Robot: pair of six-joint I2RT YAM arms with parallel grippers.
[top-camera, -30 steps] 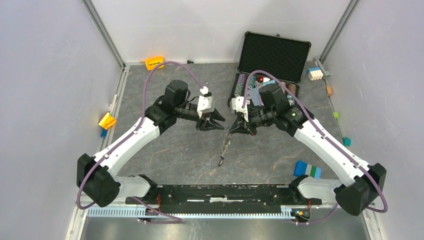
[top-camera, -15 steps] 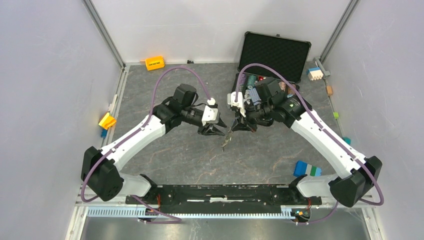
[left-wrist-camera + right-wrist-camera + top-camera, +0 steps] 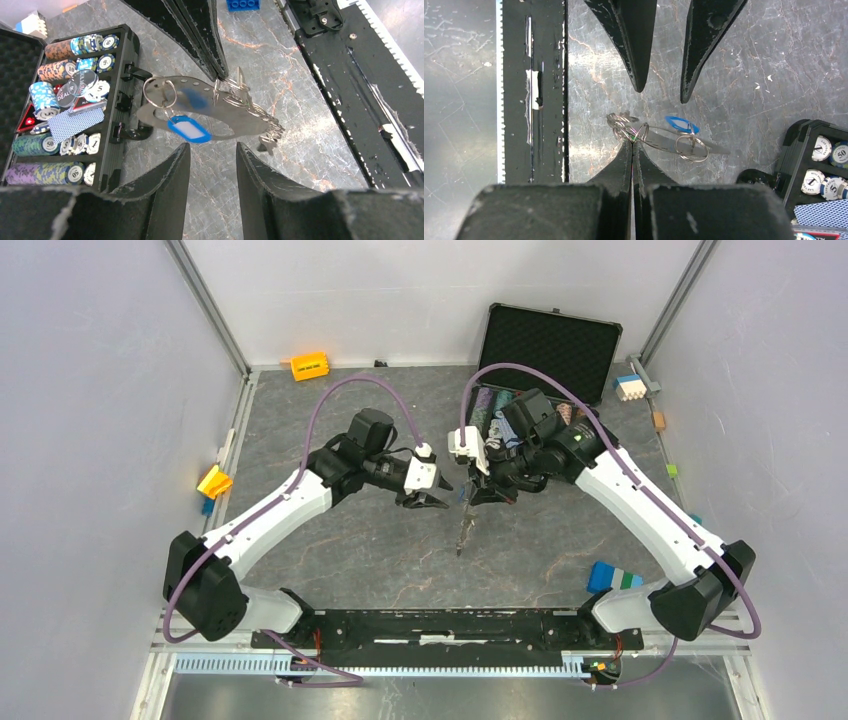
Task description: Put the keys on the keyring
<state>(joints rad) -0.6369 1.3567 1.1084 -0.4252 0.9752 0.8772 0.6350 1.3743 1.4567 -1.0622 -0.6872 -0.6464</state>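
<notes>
Your right claw (image 3: 478, 495) has barely moved since the earlier frame, still beside the left claw (image 3: 437, 498); the chain (image 3: 463, 532) hangs from it. You've got the keyring (image 3: 235, 117) off the counter (image 3: 380, 550), mid-workspace. The right claw is clamped on its chain end. Blue tag (image 3: 189, 131) and split ring (image 3: 159, 92) hang at the other end. Left claw is part open, holding nothing, just beside the loop at its 9 o'clock. No key shows in either claw, and I can't tell if one sits in the chain cluster. My read: ring presented, threading not started. Chip case (image 3: 550, 345) is at 1 o'clock.
</notes>
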